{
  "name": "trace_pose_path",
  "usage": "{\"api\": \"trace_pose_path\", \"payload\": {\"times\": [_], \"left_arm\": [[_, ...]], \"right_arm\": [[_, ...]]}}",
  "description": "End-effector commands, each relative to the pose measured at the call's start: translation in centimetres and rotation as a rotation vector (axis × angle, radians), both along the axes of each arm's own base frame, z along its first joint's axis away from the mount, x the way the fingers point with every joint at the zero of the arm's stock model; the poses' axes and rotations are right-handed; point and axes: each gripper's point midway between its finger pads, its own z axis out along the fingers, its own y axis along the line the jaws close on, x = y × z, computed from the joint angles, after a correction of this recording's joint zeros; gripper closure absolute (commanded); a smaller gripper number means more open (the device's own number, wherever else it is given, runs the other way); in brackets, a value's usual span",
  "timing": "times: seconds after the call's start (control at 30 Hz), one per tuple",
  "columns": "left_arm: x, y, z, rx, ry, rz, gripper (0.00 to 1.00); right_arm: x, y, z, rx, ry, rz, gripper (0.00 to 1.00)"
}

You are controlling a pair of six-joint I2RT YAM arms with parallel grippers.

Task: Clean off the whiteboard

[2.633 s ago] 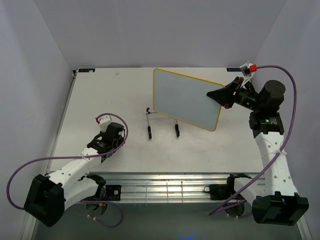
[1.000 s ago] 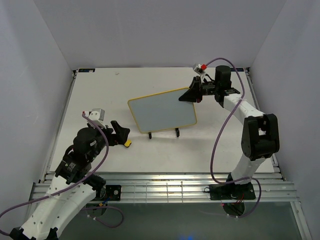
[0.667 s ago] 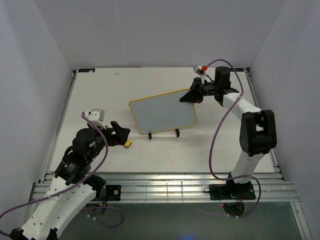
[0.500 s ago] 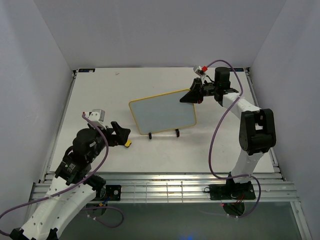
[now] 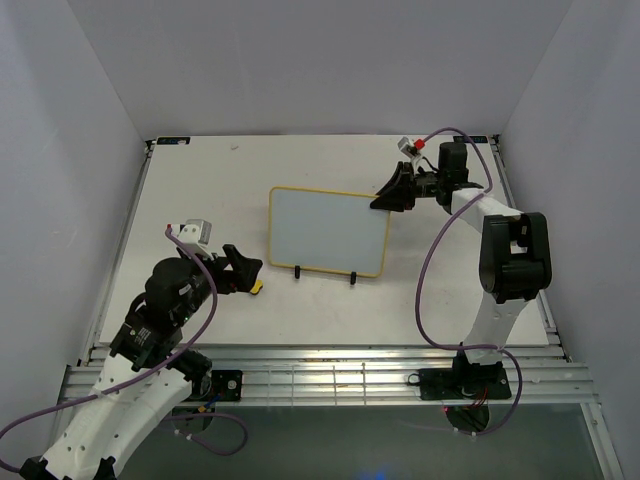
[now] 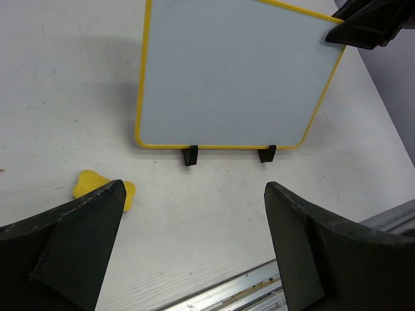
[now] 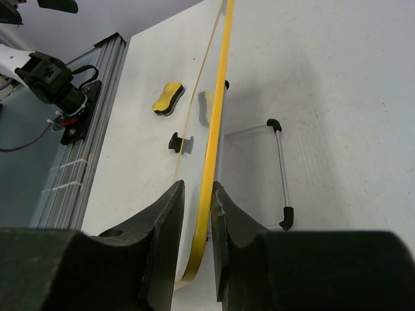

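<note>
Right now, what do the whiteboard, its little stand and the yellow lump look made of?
Whiteboard: smooth, glossy white sheet, likely coated, in a thin yellow frame, probably plastic. Stand: thin silvery wire, seemingly metal, with black caps, perhaps rubber. Yellow lump: matte, rounded, with a dark underlayer, likely foam sponge.

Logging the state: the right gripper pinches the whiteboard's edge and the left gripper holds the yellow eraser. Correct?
No: the left gripper is open, and the yellow eraser lies on the table, per the left wrist view. The right gripper does pinch the whiteboard.
</note>
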Motion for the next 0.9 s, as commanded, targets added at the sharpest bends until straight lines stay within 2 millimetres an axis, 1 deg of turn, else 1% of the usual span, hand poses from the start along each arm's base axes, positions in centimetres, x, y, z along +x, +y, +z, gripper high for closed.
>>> {"api": "trace_pose_path", "payload": {"times": [0.0,0.07,0.17,0.2,0.33,0.4,0.47,0.5,0.53,0.57,0.6,0.63,0.7,0.73,0.77,0.87], "left_arm": [[0.0,-0.3,0.3,-0.004,-0.022,-0.023,0.02],[0.0,-0.4,0.3,-0.003,-0.021,-0.024,0.02],[0.0,-0.4,0.3,-0.004,-0.022,-0.024,0.02],[-0.1,-0.4,0.4,-0.005,-0.023,-0.025,0.02],[-0.1,-0.3,0.5,-0.008,-0.029,-0.024,0.02],[-0.1,-0.3,0.5,-0.009,-0.030,-0.025,0.02],[-0.1,-0.3,0.5,-0.007,-0.030,-0.026,0.02],[-0.1,-0.3,0.5,-0.007,-0.030,-0.026,0.02],[-0.1,-0.3,0.4,-0.007,-0.027,-0.024,0.02],[-0.1,-0.3,0.5,-0.008,-0.032,-0.024,0.02],[-0.1,-0.3,0.6,-0.008,-0.032,-0.026,0.02],[-0.2,-0.3,0.5,-0.009,-0.032,-0.027,0.02],[-0.2,-0.4,0.6,-0.010,-0.034,-0.029,0.02],[-0.1,-0.4,0.5,-0.008,-0.032,-0.029,0.02],[-0.2,-0.4,0.6,-0.008,-0.034,-0.029,0.02],[-0.2,-0.3,0.7,-0.013,-0.040,-0.027,0.02]], "right_arm": [[-0.8,0.2,-0.4,0.019,-0.031,0.040,0.71],[-0.9,0.2,-0.7,0.012,-0.026,0.032,0.71],[-0.7,0.0,-0.8,0.003,-0.025,0.015,0.66],[-0.8,-0.1,-0.7,0.009,-0.029,0.019,0.66],[-1.3,-0.3,-1.0,0.012,-0.023,0.023,0.64],[-1.5,-0.5,-1.3,0.010,-0.026,0.018,0.61],[-1.7,-0.8,-1.4,0.010,-0.026,0.012,0.61],[-1.9,-0.9,-1.3,0.010,-0.040,0.010,0.63],[-2.3,-0.9,-1.7,0.008,-0.031,0.008,0.65],[-2.5,-1.0,-1.4,0.005,-0.040,0.002,0.67],[-2.7,-1.1,-1.5,0.003,-0.051,-0.001,0.66],[-3.1,-1.1,-1.8,-0.001,-0.041,-0.005,0.64],[-3.4,-1.3,-1.3,-0.002,-0.061,-0.013,0.59],[-3.8,-1.3,-1.5,-0.004,-0.057,-0.014,0.59],[-4.0,-1.4,-1.1,-0.003,-0.067,-0.016,0.58],[-4.4,-1.6,-0.9,-0.006,-0.072,-0.027,0.50]]}}
